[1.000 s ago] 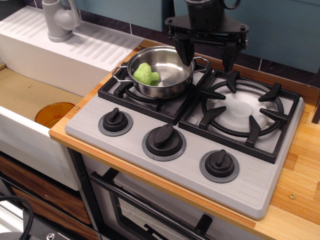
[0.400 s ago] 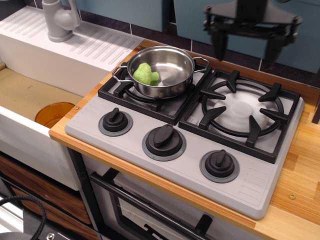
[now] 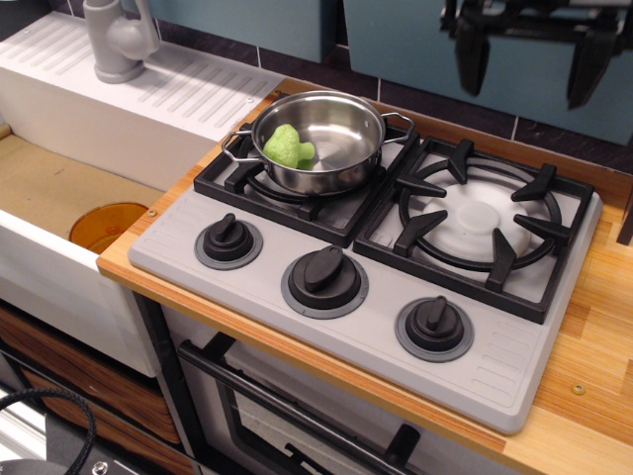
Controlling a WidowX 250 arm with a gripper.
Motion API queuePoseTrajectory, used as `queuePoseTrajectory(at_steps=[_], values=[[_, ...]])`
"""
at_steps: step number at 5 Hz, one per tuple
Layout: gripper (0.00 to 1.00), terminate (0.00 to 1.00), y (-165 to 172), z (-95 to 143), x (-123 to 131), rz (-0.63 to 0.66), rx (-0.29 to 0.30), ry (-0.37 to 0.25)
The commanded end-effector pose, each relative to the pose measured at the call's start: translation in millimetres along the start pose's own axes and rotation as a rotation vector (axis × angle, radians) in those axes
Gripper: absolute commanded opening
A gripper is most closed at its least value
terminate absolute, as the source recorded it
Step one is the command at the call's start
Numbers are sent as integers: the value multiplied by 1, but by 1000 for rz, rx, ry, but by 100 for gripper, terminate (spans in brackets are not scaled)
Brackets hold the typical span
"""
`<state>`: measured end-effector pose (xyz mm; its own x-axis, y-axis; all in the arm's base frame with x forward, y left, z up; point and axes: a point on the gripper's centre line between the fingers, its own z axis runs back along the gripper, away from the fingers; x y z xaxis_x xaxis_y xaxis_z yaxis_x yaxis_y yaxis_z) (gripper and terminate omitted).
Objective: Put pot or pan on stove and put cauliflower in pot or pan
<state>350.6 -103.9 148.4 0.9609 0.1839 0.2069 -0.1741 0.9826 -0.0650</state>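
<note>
The shiny steel pot (image 3: 331, 124) stands on the left burner grate of the grey stove (image 3: 386, 307). The light-green cauliflower (image 3: 288, 147) lies inside the pot, against its left wall. My gripper (image 3: 529, 71) hangs open and empty at the top right, high above the far side of the right burner (image 3: 478, 218), well clear of the pot. Its two black fingers (image 3: 472, 57) point down with a wide gap between them.
Three black knobs (image 3: 324, 276) line the stove's front. A white sink (image 3: 59, 188) sits to the left with an orange disc (image 3: 106, 225) in it and a grey faucet (image 3: 119, 38) behind. Wooden counter (image 3: 593, 366) borders the stove on the right.
My gripper has risen and moved right, from just over the pot's right rim to high above the right burner's back. The pot and cauliflower have not moved.
</note>
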Motion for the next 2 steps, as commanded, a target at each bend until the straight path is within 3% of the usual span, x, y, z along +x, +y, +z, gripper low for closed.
queuePoseTrajectory(at_steps=[1, 2], values=[[100, 0, -29, 27, 32, 7, -18, -50], [100, 100, -23, 25, 25, -3, -19, -53]])
